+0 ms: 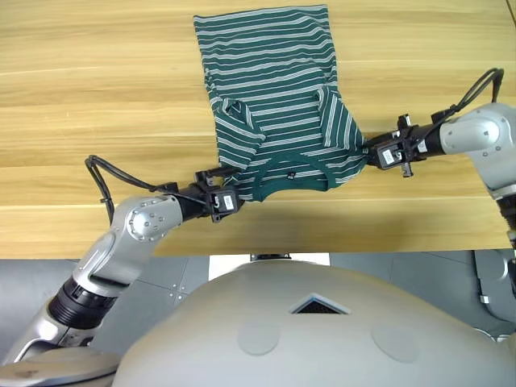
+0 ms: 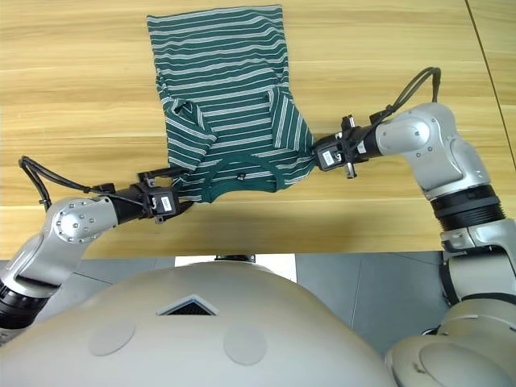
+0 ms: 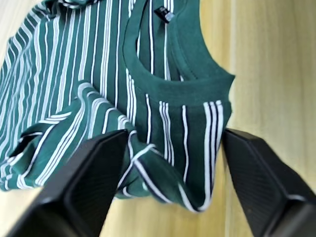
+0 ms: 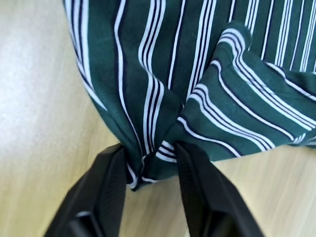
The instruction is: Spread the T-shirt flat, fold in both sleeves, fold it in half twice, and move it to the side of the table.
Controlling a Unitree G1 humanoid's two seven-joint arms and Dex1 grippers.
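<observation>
Green striped T-shirt (image 2: 230,89) on bench (image 2: 72,97), collar near, sleeves folded in. Left end effector (image 2: 182,201) at near-left shoulder, right end effector (image 2: 311,158) at near-right shoulder.

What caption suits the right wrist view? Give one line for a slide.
Right gripper pinching a bunched shoulder edge of the green striped T-shirt on the wooden table.

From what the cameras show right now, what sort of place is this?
Probably a robot test bench in a lab or workshop, not a home: a long light wooden plank table, grey floor panels below its near edge, and one green white-striped T-shirt laid out on it.
</observation>
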